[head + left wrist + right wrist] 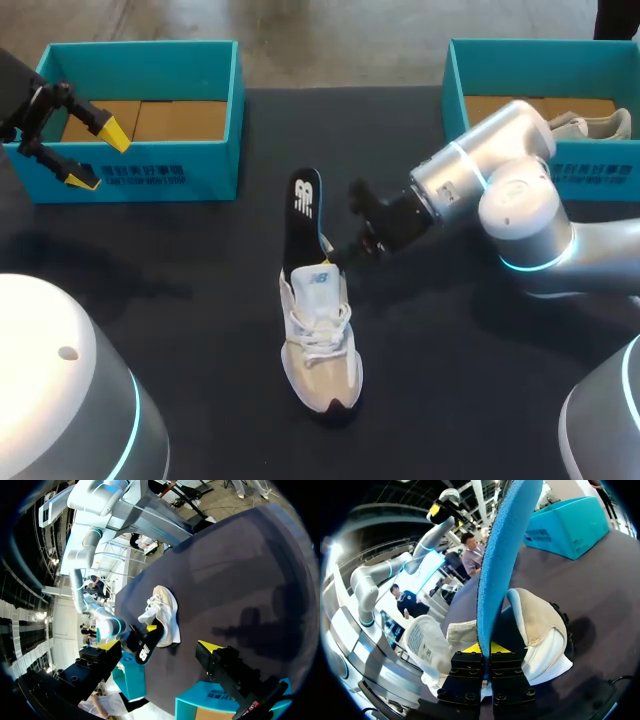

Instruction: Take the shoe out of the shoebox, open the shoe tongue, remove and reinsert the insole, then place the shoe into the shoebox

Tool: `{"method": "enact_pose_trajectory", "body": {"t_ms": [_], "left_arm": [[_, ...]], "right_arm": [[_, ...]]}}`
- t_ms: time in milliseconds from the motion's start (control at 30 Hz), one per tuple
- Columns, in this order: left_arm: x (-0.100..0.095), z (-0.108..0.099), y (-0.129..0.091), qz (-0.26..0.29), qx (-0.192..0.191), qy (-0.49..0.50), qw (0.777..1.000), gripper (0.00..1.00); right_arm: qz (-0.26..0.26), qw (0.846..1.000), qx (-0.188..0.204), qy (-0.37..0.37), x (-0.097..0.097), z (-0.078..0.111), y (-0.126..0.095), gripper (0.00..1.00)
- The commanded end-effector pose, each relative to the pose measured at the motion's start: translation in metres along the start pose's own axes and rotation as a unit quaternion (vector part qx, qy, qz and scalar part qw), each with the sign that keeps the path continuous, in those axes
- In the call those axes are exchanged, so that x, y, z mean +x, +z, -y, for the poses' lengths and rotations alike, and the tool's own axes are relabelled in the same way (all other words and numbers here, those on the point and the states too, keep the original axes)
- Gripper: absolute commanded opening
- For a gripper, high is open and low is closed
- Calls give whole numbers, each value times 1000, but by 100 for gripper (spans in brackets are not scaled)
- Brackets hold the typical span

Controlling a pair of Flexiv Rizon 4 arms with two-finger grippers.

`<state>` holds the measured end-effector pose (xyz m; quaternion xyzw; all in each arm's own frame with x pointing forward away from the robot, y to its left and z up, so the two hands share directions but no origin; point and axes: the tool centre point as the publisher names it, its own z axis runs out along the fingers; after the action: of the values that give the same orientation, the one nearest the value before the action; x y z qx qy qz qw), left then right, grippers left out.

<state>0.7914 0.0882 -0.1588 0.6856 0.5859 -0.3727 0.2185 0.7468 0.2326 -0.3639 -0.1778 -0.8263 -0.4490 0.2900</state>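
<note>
A white and beige shoe (320,340) lies mid-table with its toe toward the front edge. A black insole (302,215) rises from its heel opening and leans toward the back. My right gripper (336,256) is shut on the insole's lower part, just above the shoe's collar. In the right wrist view the insole's blue underside (505,555) stands pinched at my right gripper (486,650), with the shoe's heel (535,620) beside it. My left gripper (85,150) hangs open and empty over the front wall of the left shoebox (140,60). From the left wrist view the shoe (167,612) and insole (145,647) lie far ahead.
The teal left shoebox holds brown cardboard. A second teal shoebox (540,55) at the back right holds another white shoe (590,125). My right arm reaches in from the right, over the dark tabletop (200,300).
</note>
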Motion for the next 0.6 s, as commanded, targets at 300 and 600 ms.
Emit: {"method": "enact_pose_trajectory", "body": {"t_ms": [300,600], "left_arm": [[0,1,0,-1,-1,0,1000,100],[0,1,0,-1,-1,0,1000,100]], "right_arm": [[1,1000,-1,-5,2,-1,3,0],[5,1000,-2,-12,2,-6,1,0]]}}
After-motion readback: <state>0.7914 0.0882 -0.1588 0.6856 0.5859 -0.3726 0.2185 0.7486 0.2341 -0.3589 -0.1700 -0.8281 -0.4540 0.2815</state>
